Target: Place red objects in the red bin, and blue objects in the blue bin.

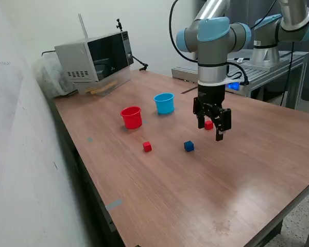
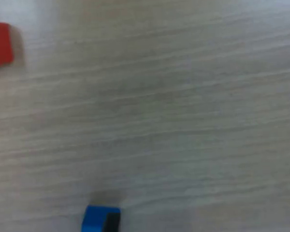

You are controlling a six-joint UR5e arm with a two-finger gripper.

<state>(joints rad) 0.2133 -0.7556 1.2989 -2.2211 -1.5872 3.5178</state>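
Looks barely begun, judging by the wooden table (image 1: 195, 195), with three cubes out on the open surface. Hangs over the middle of it: the UR5e arm (image 1: 212, 46). Stand side by side toward the back, upright and apart, the red cup (image 1: 131, 117) and the light-blue cup (image 1: 164, 103), rolled rims up; cannot tell whether either has anything in it. Hovers above the wood with jaws spread and apparently nothing held: the gripper (image 1: 210, 126). Shows between the fingers a red cube (image 1: 208, 124), seemingly on the table behind them. Lie nearer the camera a second red cube (image 1: 147, 147) and a dark-blue cube (image 1: 188, 146), small, plain, well apart. Leaves all three to sort; no second blue cube in sight.
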